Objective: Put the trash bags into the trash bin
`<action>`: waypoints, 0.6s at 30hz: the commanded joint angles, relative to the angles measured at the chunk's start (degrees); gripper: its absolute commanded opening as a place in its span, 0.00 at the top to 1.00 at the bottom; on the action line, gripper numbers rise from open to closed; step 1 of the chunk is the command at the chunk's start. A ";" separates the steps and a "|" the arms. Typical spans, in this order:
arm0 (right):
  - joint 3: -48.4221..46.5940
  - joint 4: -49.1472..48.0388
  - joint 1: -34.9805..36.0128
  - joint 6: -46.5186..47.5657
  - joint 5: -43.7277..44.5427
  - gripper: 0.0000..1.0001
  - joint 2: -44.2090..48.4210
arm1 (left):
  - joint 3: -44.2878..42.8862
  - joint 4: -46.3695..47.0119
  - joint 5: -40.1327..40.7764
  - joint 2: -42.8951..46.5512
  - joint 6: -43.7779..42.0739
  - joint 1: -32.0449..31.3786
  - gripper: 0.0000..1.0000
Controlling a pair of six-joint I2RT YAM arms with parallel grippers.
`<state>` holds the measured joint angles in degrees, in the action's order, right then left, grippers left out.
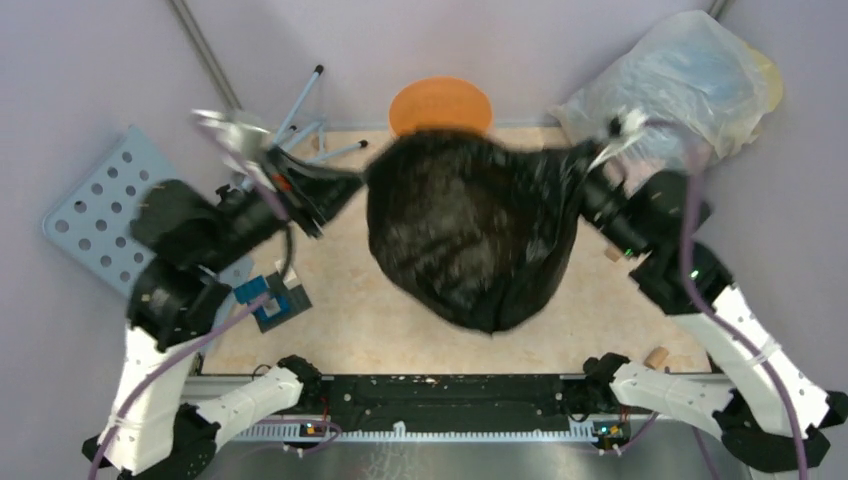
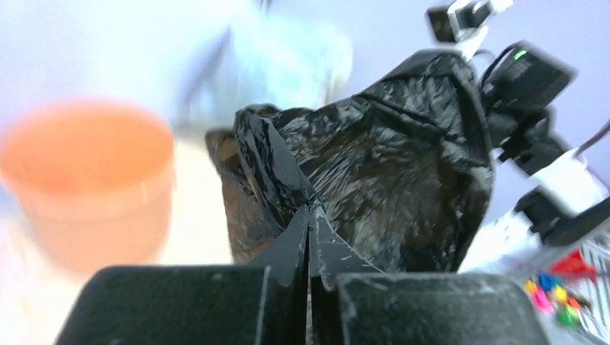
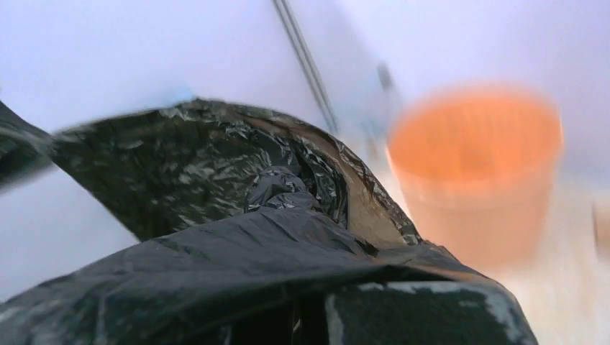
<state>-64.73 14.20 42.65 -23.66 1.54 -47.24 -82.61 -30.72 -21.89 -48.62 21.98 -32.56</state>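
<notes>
Top view, bottom edge: both arm bases on a black rail at the near side of the worktop (image 1: 340,330). A small blue block (image 1: 270,300) lies lower left on the worktop, and a cork-like piece (image 1: 657,355) lower right.

Centre of frame: the black bag (image 1: 470,230) hangs spread wide between the two arms, with the sagging belly toward the near side. It covers most of the middle of the worktop; cannot tell whether the bottom touches the surface.

Left tool (image 1: 350,182), left of centre, is closed tight on the bag's left corner. In the left wrist view the left tool (image 2: 309,215) has its fingers together with a fold of the bag (image 2: 388,172) pinched at the tips.

Right tool (image 1: 592,168), right of centre, is clamped on the bag's right corner. In the right wrist view the bag (image 3: 216,180) drapes over the right tool (image 3: 302,320), hiding most of the fingers.

Far side: the orange bin (image 1: 440,105) stands upright at top centre, just behind the bag's top edge and partly hidden by it. The bag is outside the bin. The bin is blurred at left in the left wrist view (image 2: 86,180) and at right in the right wrist view (image 3: 475,165).

Upper left: a perforated grey plate (image 1: 100,205) and thin rods (image 1: 310,110). Upper right corner: a stuffed translucent bag (image 1: 690,80).
</notes>
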 commanded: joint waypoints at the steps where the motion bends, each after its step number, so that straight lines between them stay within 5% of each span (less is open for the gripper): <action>1: -30.15 -4.40 -0.30 8.39 -8.98 1.00 -10.54 | -24.62 6.48 -2.26 -7.00 -6.20 -0.02 1.00; 4: -36.13 -7.76 -0.29 8.26 -9.71 1.00 -12.85 | -19.74 22.35 -4.90 -3.24 -4.99 0.03 1.00; 6: -34.24 -6.03 -0.29 8.93 -6.49 1.00 -12.15 | -12.46 24.25 -1.54 0.52 -4.94 -0.03 1.00; 12: 0.27 0.35 -0.29 3.53 10.31 1.00 -4.89 | 20.36 12.62 14.12 8.10 -3.69 0.03 1.00; 18: 28.25 -5.45 -0.29 -0.63 2.99 1.00 7.42 | 43.85 13.60 6.14 16.58 0.36 0.02 1.00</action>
<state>-46.33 9.26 42.57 -21.06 6.76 -49.32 -46.04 -15.44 -12.58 -38.70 19.62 -32.62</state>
